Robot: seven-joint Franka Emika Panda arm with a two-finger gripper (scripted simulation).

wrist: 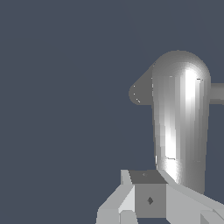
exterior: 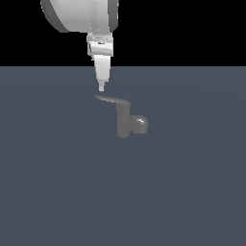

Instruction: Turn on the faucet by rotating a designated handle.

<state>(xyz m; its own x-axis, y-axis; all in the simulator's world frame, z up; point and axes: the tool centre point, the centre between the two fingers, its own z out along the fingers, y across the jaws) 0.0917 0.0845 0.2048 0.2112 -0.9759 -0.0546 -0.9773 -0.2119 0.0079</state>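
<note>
The exterior view looks level and slightly down across the surface [exterior: 57, 192] from mid distance, faucet [exterior: 126, 120] centred. The wrist view looks straight down, close, past the end effector [wrist: 144, 197]. Both share the faucet.

faucet [exterior: 124, 122]: small glossy grey fixture, upright cylindrical body standing on the tabletop [exterior: 57, 192], near the middle of the exterior view.
spout [exterior: 140, 124]: short, stubby, rounded, sticking out toward the exterior view's right.
handle [exterior: 109, 100]: thin flat grey lever joined to the body's top, tapering to a pointed tip toward the exterior view's left, roughly level.
</note>
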